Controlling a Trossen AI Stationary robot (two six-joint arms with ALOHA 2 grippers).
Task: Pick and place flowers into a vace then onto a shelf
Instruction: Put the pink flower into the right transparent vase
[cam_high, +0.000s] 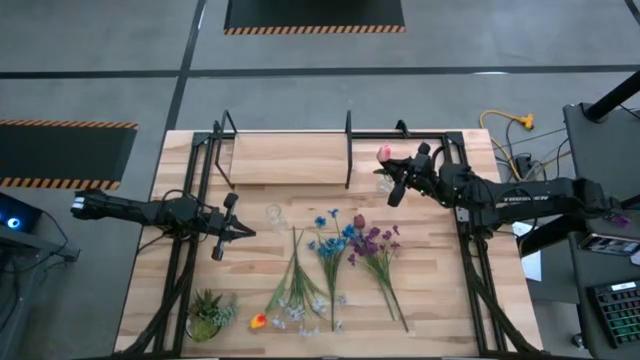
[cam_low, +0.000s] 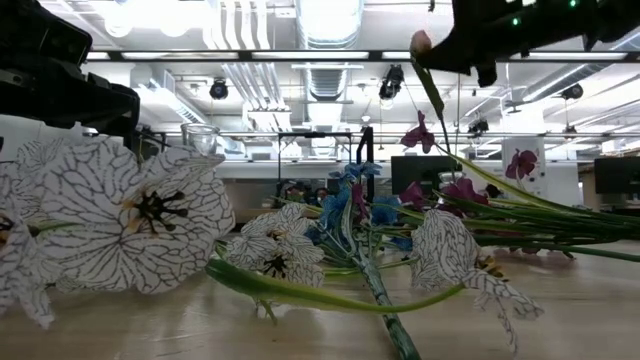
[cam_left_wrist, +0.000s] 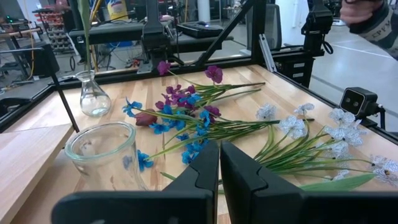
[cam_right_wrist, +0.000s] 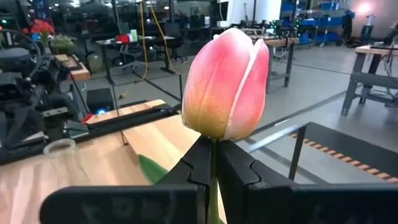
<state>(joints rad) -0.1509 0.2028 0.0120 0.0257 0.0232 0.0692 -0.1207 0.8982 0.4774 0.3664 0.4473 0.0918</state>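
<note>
My right gripper (cam_high: 388, 170) is up over the table's far right part, beside the shelf's (cam_high: 290, 158) right end, shut on a pink tulip (cam_right_wrist: 227, 84). A flask-shaped glass vase (cam_left_wrist: 92, 98) stands under it. A wider glass jar (cam_left_wrist: 106, 149) stands just ahead of my left gripper (cam_left_wrist: 219, 163), which hovers shut and empty at the table's left middle (cam_high: 245, 232). Blue flowers (cam_high: 330, 235), purple flowers (cam_high: 375, 240), white flowers (cam_high: 297, 300) and an orange-yellow bloom (cam_high: 258, 321) lie flat on the tabletop. My right gripper pinches the tulip's stem (cam_right_wrist: 213, 155) between its two fingers, right under the bloom. The fingers come level from the table's right and lie across the stem. The flower stands upright, bloom on top, and its stem (cam_left_wrist: 86, 37) runs down to the flask vase's neck.
A small spiky potted plant (cam_high: 208, 313) stands at the near left corner. Black frame rails (cam_high: 190, 250) run along both table sides and the shelf's thin brackets (cam_high: 348, 150) stand up at the far edge. A camera block (cam_left_wrist: 359, 102) sits at the near edge.
</note>
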